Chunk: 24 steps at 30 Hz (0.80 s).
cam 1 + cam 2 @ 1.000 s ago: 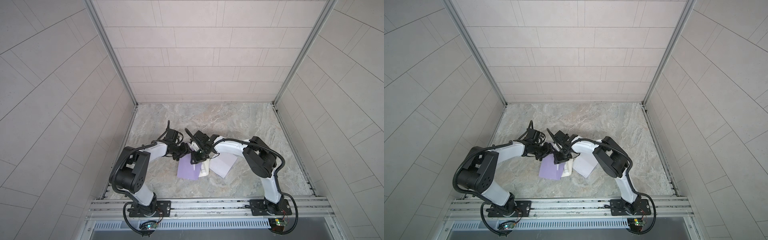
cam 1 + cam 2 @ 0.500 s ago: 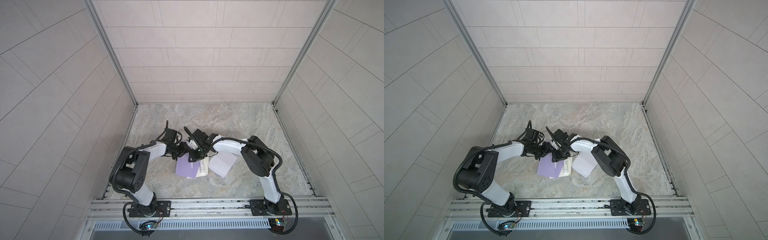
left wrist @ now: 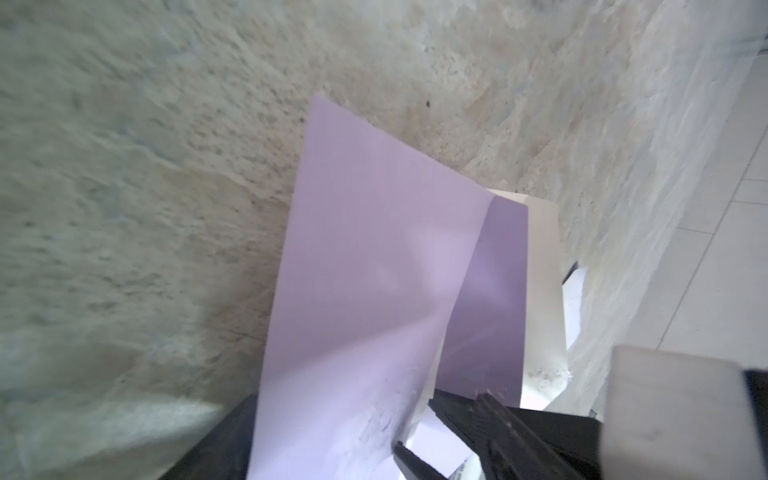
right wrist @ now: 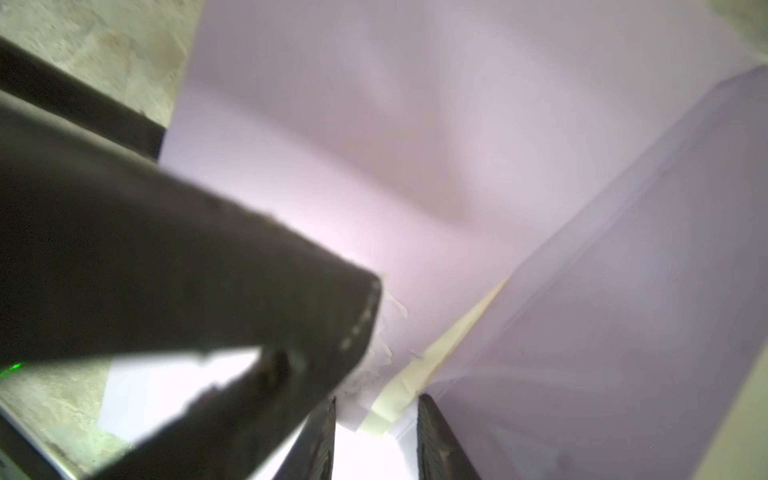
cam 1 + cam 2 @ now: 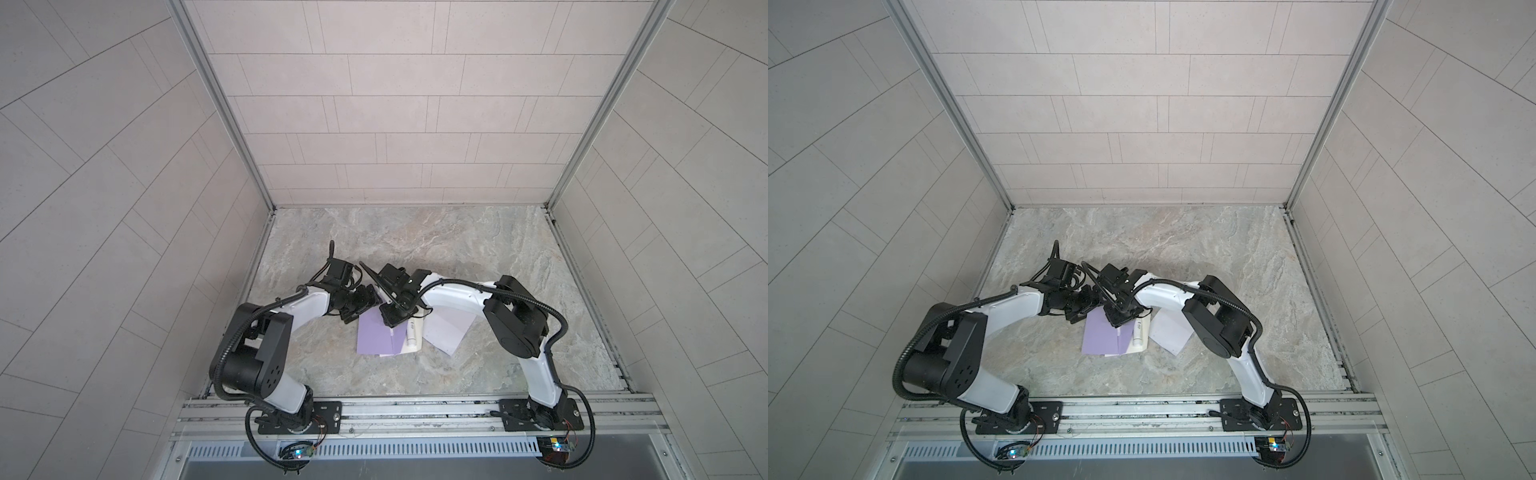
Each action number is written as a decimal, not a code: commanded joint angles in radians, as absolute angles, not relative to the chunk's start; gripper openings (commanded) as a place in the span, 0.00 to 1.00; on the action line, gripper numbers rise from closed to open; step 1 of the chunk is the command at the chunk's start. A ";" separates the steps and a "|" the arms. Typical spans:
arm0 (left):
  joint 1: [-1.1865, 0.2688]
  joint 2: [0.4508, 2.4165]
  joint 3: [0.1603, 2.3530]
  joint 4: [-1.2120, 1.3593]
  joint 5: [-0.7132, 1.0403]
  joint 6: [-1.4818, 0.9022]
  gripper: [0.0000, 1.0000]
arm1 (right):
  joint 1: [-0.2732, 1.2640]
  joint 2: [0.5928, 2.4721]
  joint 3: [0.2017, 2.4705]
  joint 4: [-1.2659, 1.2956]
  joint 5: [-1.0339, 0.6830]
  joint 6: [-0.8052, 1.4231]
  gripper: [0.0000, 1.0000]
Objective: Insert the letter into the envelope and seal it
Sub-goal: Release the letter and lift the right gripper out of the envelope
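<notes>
Where the left gripper [image 5: 365,306] meets the lavender envelope's [image 5: 374,338] upper-left corner, I cannot tell if it grips. The right gripper [image 5: 392,319] straddles the top edge, fingers slightly apart, hold unclear. A glue stick [image 5: 411,334] lies just beside, then the white letter [image 5: 446,332] outside the envelope. Open marble table [image 5: 415,249] lies behind and in front.

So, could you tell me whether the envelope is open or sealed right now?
Open: in the left wrist view its lavender flap stands lifted off the darker purple panel, and cream paper shows beside it.
</notes>
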State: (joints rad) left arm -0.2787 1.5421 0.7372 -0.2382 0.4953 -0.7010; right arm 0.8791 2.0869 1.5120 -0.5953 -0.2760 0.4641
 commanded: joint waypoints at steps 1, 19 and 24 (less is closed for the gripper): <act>-0.279 1.581 0.705 -0.434 0.372 -0.642 0.82 | 0.881 2.072 1.479 -0.685 -0.238 0.433 0.36; -0.305 1.711 0.748 -0.503 0.388 -0.626 0.55 | 0.773 2.112 1.478 -0.571 -0.551 0.619 0.39; -0.314 1.731 0.756 -0.513 0.389 -0.626 0.56 | 0.781 2.141 1.506 -0.508 -0.615 0.659 0.38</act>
State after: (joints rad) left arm -0.2913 1.6341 0.8249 -0.3809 0.4580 -0.6346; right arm 0.7708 2.0998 1.4857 -0.5419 -0.5739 0.6197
